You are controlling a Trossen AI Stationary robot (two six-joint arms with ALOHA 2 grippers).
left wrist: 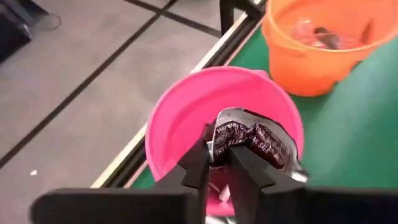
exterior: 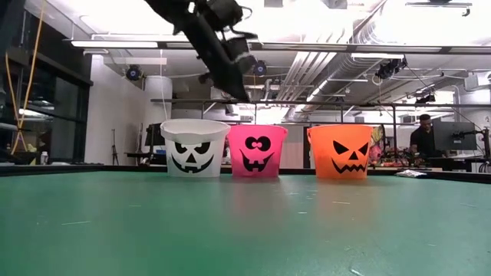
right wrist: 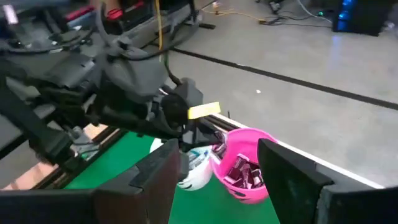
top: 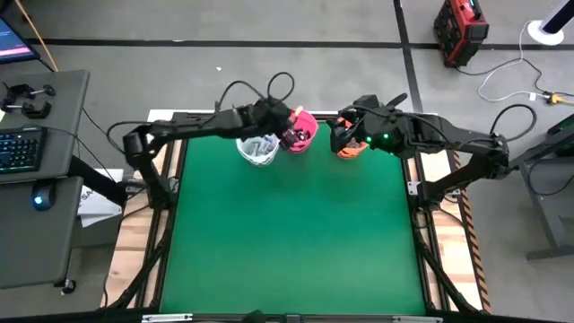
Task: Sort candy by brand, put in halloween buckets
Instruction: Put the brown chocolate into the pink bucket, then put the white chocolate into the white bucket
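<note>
We found the left tool (left wrist: 216,163) poised directly above the mouth of the pink bucket (left wrist: 180,118), its fingers nearly together and pinching a dark-wrapped chocolate candy (left wrist: 252,142) by one end. The wrapper's long axis ran sideways out from the fingers, its free end reaching toward the bucket's rim on the orange bucket's (left wrist: 298,62) side, so we judged that a release would drop it inside, though with little margin on that side. The pink bucket stood between the white bucket (exterior: 194,148) and the orange one at the far edge of the green table (top: 296,233). The right tool (right wrist: 217,171) hung over the orange bucket, fingers apart and empty, farther from the pink bucket.
</note>
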